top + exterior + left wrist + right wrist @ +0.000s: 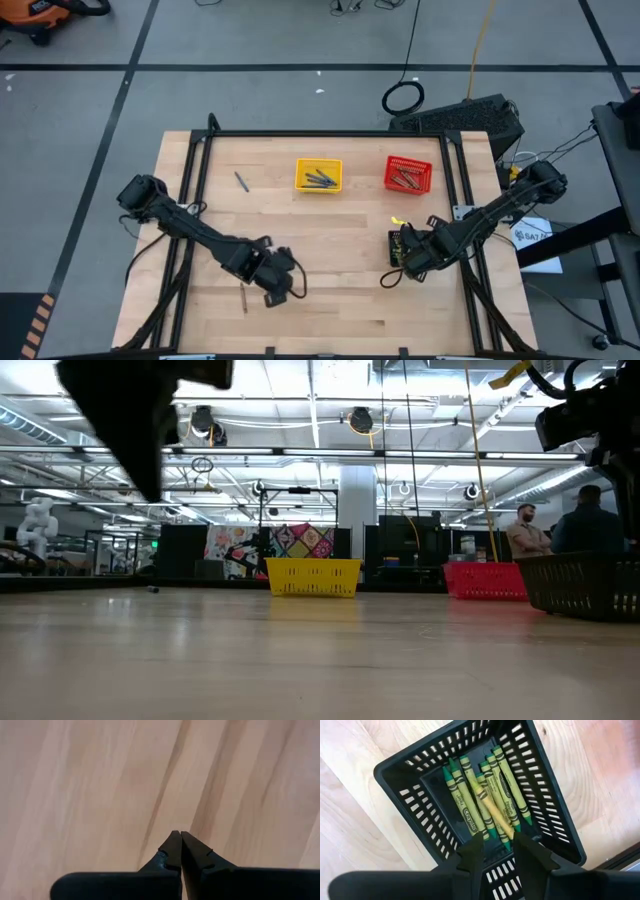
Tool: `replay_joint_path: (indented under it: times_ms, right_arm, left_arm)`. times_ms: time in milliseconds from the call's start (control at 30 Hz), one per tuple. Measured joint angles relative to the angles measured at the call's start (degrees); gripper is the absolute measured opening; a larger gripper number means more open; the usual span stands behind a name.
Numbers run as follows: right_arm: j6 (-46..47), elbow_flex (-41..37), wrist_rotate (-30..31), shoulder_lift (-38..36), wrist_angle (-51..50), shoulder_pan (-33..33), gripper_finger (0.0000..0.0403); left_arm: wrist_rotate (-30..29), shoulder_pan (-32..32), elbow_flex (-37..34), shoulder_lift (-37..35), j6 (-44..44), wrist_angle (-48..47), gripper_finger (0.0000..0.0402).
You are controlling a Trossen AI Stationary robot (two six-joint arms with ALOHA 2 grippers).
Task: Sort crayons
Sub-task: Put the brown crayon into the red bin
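Several green and yellow-green crayons (485,800) lie in a black mesh basket (410,795) at the table's right. My right gripper (498,840) hangs open above it, pointing down. One paler crayon (492,810) lies slanted on top of the others, its near end between the open fingertips. My left gripper (177,834) is shut with nothing in it, over bare wood near the front left (275,288). One loose crayon (243,298) lies on the table just beside it, and another (240,181) lies far left.
A yellow basket (318,175) holding blue-grey crayons and a red basket (408,174) holding reddish crayons stand side by side at the table's far edge. A black frame (330,133) runs around the table's edges. People (527,532) stand in the room beyond the table.
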Motion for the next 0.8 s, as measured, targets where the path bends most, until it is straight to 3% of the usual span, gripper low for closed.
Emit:
replay_joint_path:
  times_ms: [167,400,533,700,800]
  right_arm:
    - [0.0,0.0,4.2,0.0,0.1,0.0,0.0095]
    - [1.3,0.0,4.4,0.0,-0.1,0.0,0.0096]
    - [0.9,0.0,4.4,0.0,-0.2,0.0,0.0096]
    - [1.2,0.0,4.5,0.0,-0.2,0.0,0.0096]
    - [1.2,0.0,4.5,-0.1,-0.3,0.0,0.0096]
  left_arm:
    - [6.6,-1.3,0.0,0.3,-6.2,-3.8,0.0000]
    - [15.7,-3.3,0.0,2.2,-12.3,-5.4,0.0000]
    - [14.4,-4.7,0.1,2.9,-14.0,-6.0,0.0000]
    - [12.5,-6.7,0.0,3.5,-29.3,-8.7,0.0000]
    - [11.8,-8.3,0.0,3.7,-33.1,-10.0,0.0000]
